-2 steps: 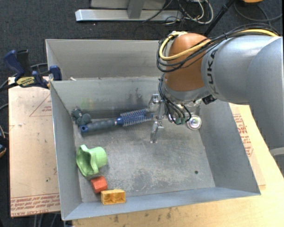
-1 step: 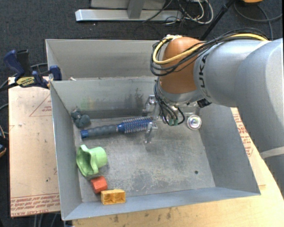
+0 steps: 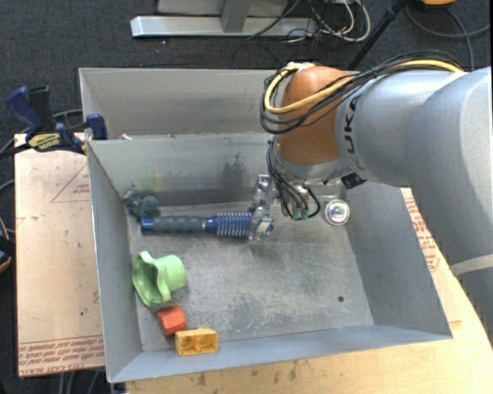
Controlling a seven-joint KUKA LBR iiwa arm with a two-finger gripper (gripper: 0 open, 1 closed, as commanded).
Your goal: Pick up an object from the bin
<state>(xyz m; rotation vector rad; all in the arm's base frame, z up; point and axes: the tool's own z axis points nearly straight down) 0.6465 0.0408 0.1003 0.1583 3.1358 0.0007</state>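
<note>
Blue brush [image 3: 191, 225], dark handle w/ a ribbed blue-white bristle end, lies flat on the bin [image 3: 298, 295] floor near the back wall, handle tip twd the left wall, bristles twd the middle. Gripper [image 3: 262, 217] is down at the bristle end, touching or just above it, can't tell which, nor whether it's wide or closed. Well apart, in the front-left corner: green cup-like piece [image 3: 158, 276], small orange block [image 3: 172, 318] just in front of it, yellow brick [image 3: 196, 341] next to that by the front wall.
</note>
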